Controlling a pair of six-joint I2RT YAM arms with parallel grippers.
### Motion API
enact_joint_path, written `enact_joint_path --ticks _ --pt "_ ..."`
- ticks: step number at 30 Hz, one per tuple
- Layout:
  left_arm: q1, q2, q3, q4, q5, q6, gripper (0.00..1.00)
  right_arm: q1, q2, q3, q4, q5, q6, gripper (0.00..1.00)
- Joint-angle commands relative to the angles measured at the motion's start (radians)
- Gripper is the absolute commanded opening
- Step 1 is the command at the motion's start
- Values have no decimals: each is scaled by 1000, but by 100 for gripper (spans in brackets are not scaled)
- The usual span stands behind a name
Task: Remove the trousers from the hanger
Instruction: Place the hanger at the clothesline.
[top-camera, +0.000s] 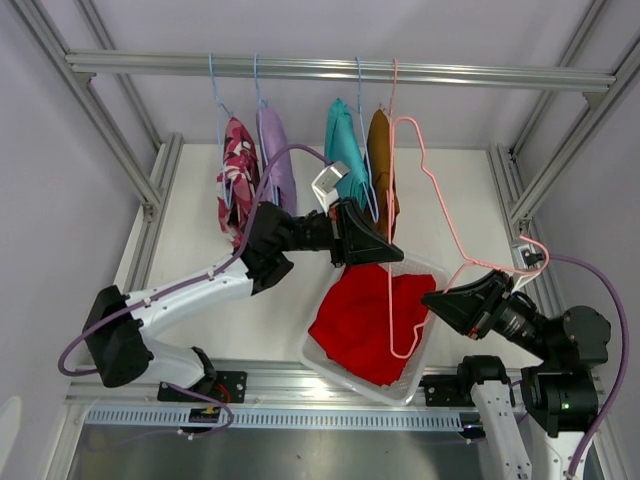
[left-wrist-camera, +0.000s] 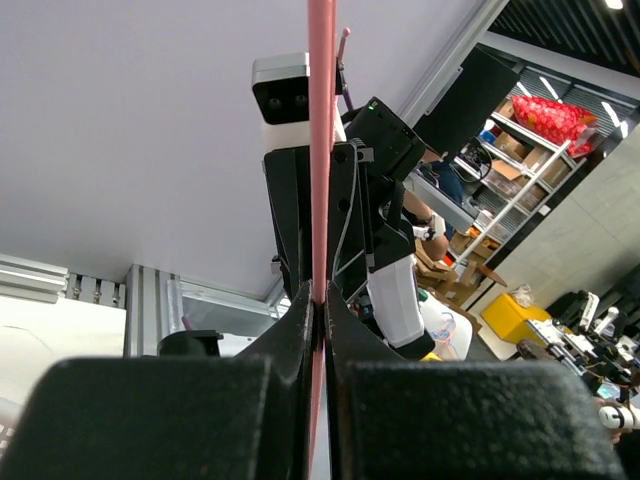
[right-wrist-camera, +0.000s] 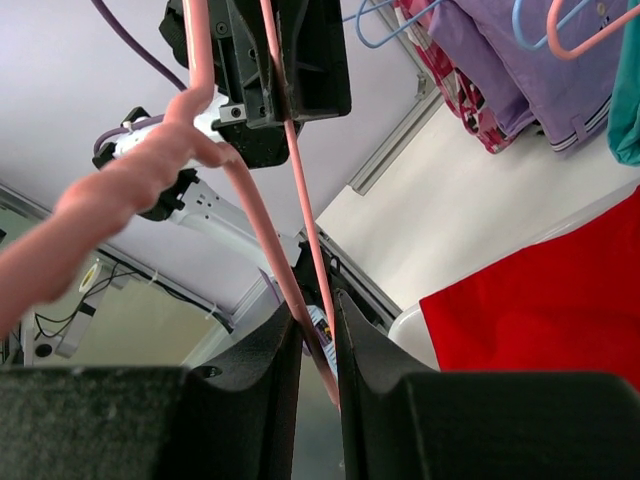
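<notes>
Both my sets of jaws are clamped nearly closed on the thin pink wire hanger (left-wrist-camera: 321, 150). The left jaws pinch one upright strand, the right jaws grip its lower loop, and its hook is off the aluminium rail (top-camera: 330, 68). It carries nothing: the plain red cloth trousers (top-camera: 360, 320) lie crumpled in the clear plastic tub (top-camera: 345, 378) on the white worktop (top-camera: 250, 310), under that loop. My worry is a tug-of-war, because if my arms pull different ways the wire could bend or spring out of my jaws. The low loop might also snag the red cloth and drag it out. Heaped, the red pair shows no clear heading, though its longer spread seems to follow the tub's length. The camouflage-print pair (top-camera: 238, 165), lilac pair (top-camera: 276, 155), teal pair (top-camera: 345, 150) and rust-brown pair (top-camera: 379, 150) hang folded, long axes vertical.
</notes>
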Motion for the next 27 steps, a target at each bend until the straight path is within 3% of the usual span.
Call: enact_joint_path --ticks 1,17,23,25,26,27 --pt "-3 -59 40 8 -31 30 0 -2 -21 -9 -20 -11 0 22" --pt "46 -108 1 7 -54 31 1 -4 -55 -47 -11 -50 7 27" --pt "46 -91 -12 43 -45 -2 0 -4 -62 -52 12 -64 23 11" --pt "46 -83 -15 53 -39 -5 0 -4 -64 -50 14 -59 23 15" --pt "46 -82 -16 54 -39 -6 1 -2 -64 -52 9 -58 25 29" --pt "46 -82 -17 54 -39 -8 0 -4 -62 -53 6 -54 25 36"
